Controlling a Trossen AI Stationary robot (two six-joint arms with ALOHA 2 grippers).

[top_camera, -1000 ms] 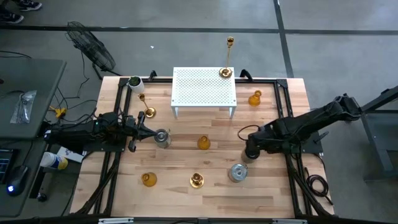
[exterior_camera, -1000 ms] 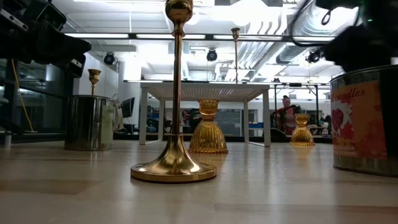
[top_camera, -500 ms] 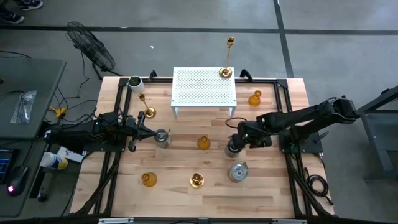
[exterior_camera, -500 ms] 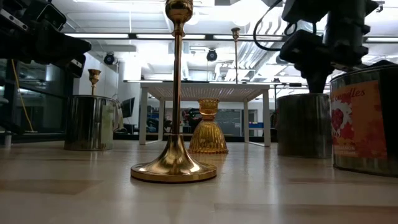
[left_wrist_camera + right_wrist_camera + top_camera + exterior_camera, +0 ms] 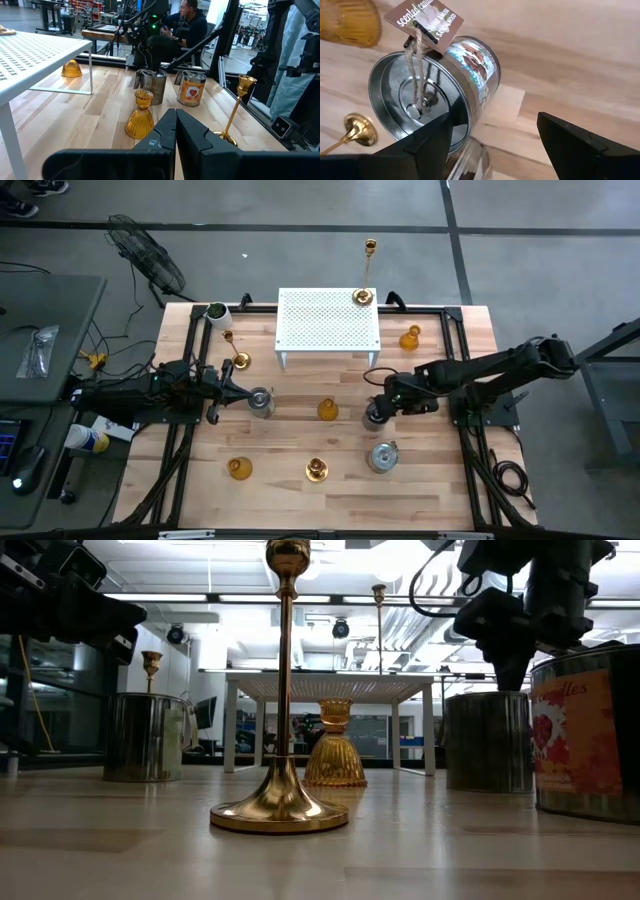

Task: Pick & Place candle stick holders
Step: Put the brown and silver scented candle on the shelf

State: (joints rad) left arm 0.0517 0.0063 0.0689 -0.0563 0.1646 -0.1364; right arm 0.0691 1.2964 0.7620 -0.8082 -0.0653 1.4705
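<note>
My right gripper [image 5: 376, 412] points steeply down over a squat silver cup [image 5: 488, 740] right of the table's middle and is part open. A second silver cup [image 5: 430, 95], with a label and a paper tag, stands nearer the front edge. A third [image 5: 260, 401] stands just ahead of my left gripper [image 5: 176, 115], which is shut, level and holds nothing at the left side. Amber glass holders [image 5: 328, 410] [image 5: 239, 469] [image 5: 410, 338] and gold sticks [image 5: 316, 470] [image 5: 237, 361] stand on their bases about the table. One gold stick [image 5: 363, 297] stands on the white rack [image 5: 328, 320]. My right gripper comes at the silver cup's top from above, slanting slightly. Part of the rim [image 5: 470, 156] shows between the two fingers, close to one finger [image 5: 420, 145]. Whether both fingers are outside the wall, I cannot tell. The cup stands upright with its base [image 5: 488, 786] on the table.
The white perforated rack fills the far middle of the table. A white cup with dark contents [image 5: 216, 311] sits at the far left corner. Black frame rails [image 5: 455, 340] run along both sides. Bare wood lies along the front edge [image 5: 440, 500].
My right gripper has gone toward the table's left with the silver cup and tipped more steeply down, mostly in the first half second. In the low view the cup now stands in front of the far amber holder. The gap between the fingers has not changed.
</note>
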